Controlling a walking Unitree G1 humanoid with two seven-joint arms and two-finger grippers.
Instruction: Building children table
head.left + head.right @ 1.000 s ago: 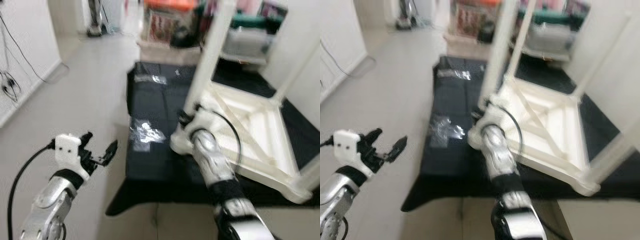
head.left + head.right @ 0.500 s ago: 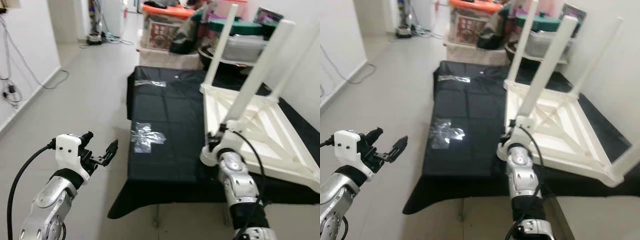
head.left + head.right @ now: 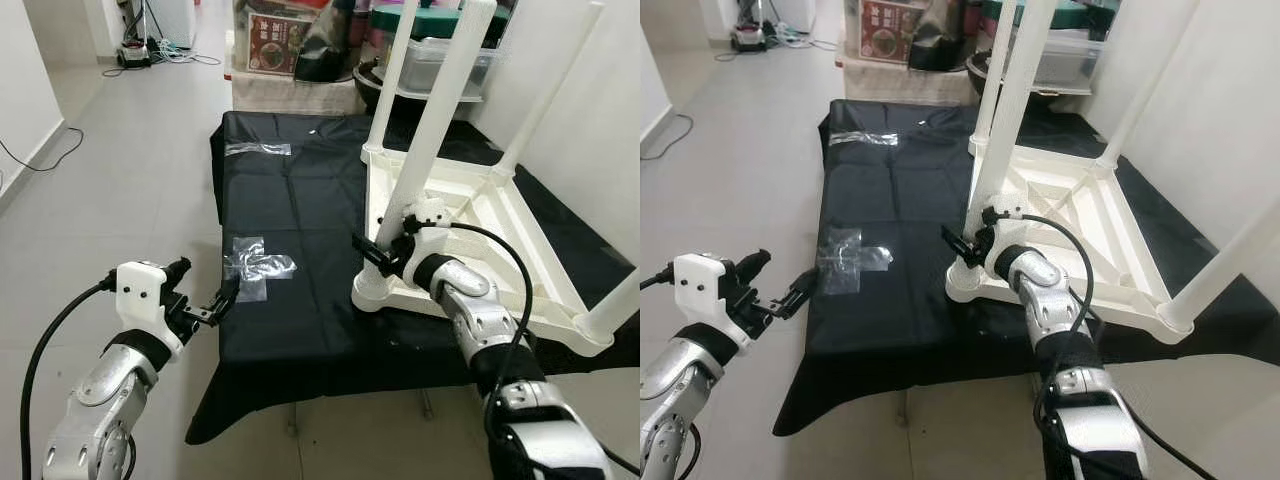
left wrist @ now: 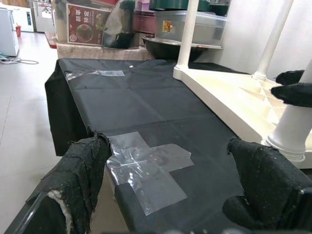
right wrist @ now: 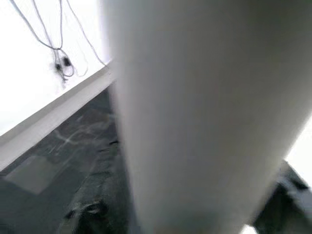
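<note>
Your right gripper [image 3: 384, 252] sits at the base of the near-left leg [image 3: 432, 130] of the children's table [image 3: 470, 215], its black fingers [image 3: 958, 241] set either side of the white post low down, just above the collar where the leg meets the frame; they appear clamped on it, though the contact is partly hidden, and the right wrist view is close against the pale post. The hold seems meant to steady or twist the leg into its socket. The table lies upside down on a low surface under a black cloth [image 3: 300, 200], legs pointing up, on the right of the scene and directly in that gripper's grasp. Your left gripper [image 3: 205, 308] hovers with fingers spread apart and nothing between them, near the cloth's left edge, well apart from the table. A cross of clear tape [image 4: 148, 163] lies on the cloth just ahead of it.
</note>
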